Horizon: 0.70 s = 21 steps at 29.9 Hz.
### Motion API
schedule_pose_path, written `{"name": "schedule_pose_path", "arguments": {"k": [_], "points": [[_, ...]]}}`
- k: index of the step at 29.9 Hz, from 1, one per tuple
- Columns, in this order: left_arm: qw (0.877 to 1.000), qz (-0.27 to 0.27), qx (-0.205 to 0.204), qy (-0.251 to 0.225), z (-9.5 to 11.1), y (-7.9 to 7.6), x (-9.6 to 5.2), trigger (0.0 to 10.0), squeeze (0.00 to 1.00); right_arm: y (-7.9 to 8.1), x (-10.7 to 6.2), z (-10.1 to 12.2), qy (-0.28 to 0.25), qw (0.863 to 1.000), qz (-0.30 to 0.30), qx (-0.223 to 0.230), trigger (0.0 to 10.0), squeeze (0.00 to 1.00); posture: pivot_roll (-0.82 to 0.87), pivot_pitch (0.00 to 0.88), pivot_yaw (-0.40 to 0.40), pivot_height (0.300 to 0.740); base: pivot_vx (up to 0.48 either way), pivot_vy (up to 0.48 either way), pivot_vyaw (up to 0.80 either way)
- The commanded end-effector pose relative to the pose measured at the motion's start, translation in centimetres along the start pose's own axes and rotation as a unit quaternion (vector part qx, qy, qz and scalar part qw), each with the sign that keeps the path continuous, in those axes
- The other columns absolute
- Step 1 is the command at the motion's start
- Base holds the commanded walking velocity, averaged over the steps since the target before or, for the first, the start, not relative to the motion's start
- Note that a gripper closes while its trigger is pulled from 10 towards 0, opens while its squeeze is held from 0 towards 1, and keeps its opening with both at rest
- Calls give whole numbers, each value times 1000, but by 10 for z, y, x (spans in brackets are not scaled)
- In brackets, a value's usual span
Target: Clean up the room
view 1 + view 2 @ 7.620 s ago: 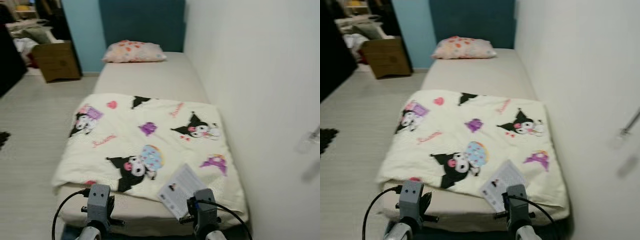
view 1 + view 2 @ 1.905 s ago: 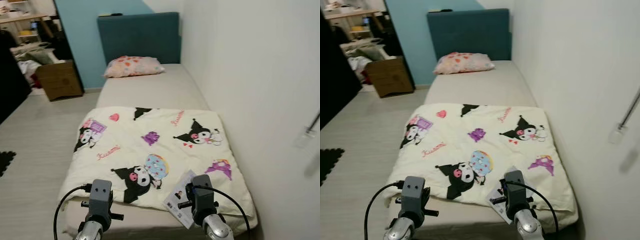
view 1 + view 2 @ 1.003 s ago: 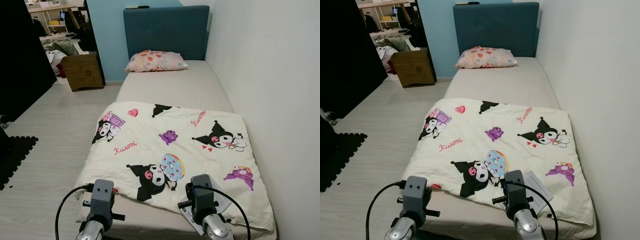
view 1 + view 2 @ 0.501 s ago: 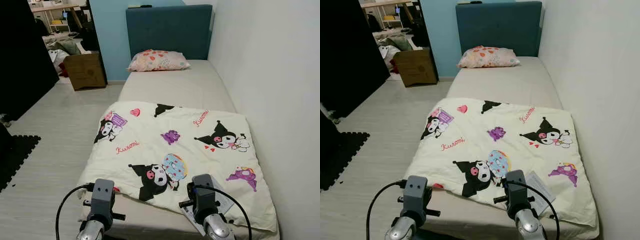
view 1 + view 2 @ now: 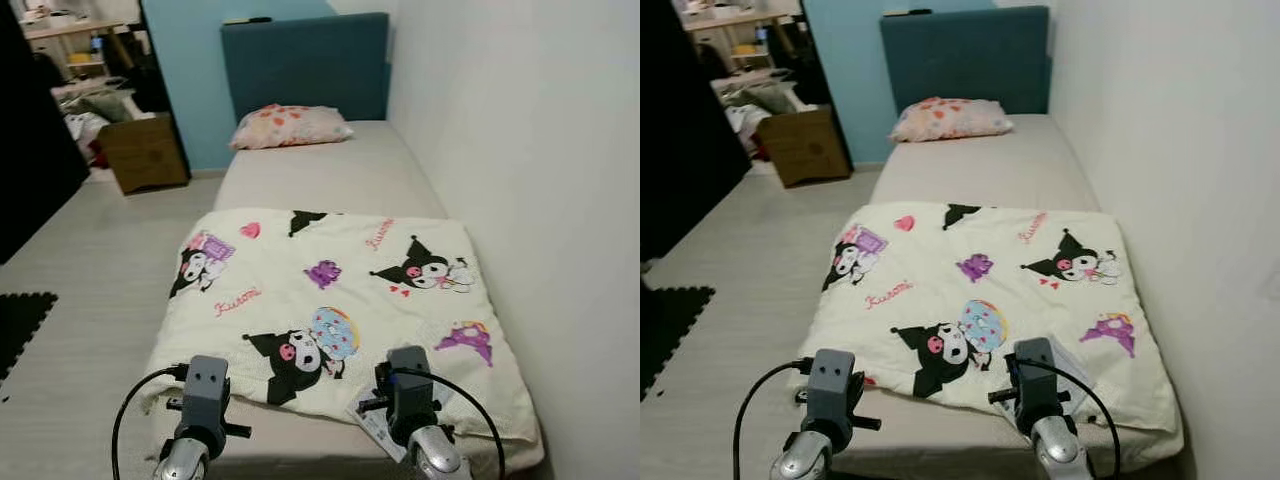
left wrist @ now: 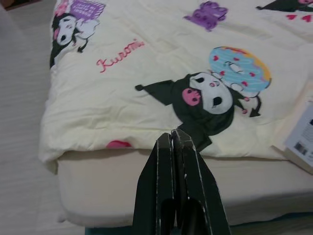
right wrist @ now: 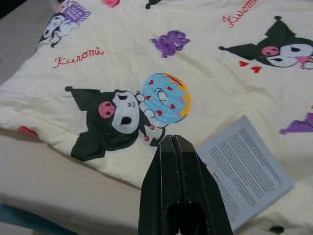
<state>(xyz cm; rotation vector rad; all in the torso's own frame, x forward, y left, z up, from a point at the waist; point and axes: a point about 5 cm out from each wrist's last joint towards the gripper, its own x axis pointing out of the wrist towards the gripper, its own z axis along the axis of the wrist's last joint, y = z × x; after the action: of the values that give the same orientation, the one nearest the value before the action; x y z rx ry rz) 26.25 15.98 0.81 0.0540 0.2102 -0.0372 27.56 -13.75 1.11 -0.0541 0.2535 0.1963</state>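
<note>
— So, what lies on the bed (image 5: 330, 165)?
— Bare beige mattress, smooth, with a padded teal headboard (image 5: 305, 62) and a soft rectangular pillow (image 5: 290, 126) in a red-spotted print. A cream quilted blanket (image 5: 330, 300), puffy, printed with black cartoon characters, covers the near half. A flat printed booklet (image 7: 244, 169), pale grey paper, rests on the blanket's near corner by the white wall (image 5: 520, 150).
— Grippers?
— Left gripper (image 6: 172, 139) hangs just off the foot of the mattress, black fingers pressed together, holding nothing. Right gripper (image 7: 172, 143) likewise clenched empty, above the blanket edge, just beside the booklet.
— Elsewhere?
— Cardboard box (image 5: 145, 152) on pale plank floor (image 5: 80, 260); dark foam mat (image 5: 18, 325) nearby.
</note>
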Motion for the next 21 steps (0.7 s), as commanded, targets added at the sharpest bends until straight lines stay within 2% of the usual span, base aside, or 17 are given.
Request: {"name": "schedule_pose_path", "arguments": {"k": [1,2,11,16,21], "points": [[1000,7,4,7,-4,4,-2,10000,0,1,0,0,-3,1000,-4,11,10000,0,-7,37,33,734,0,0,0],[1000,8,6,7,-3,4,-2,10000,0,1,0,0,-4,1000,-5,11,10000,0,-7,39,33,734,0,0,0],[1000,11,12,3,-2,4,-1,10000,0,1,0,0,-4,1000,-4,13,10000,0,-5,41,31,734,0,-480,0],[1000,27,-5,2,-3,7,-2,10000,0,0,0,0,-5,1000,-2,13,10000,0,-7,46,27,734,0,0,0],[999,35,-1,-1,-2,9,-2,10000,0,0,0,1,-6,1000,0,10,10000,0,-7,47,24,734,0,0,0]]}}
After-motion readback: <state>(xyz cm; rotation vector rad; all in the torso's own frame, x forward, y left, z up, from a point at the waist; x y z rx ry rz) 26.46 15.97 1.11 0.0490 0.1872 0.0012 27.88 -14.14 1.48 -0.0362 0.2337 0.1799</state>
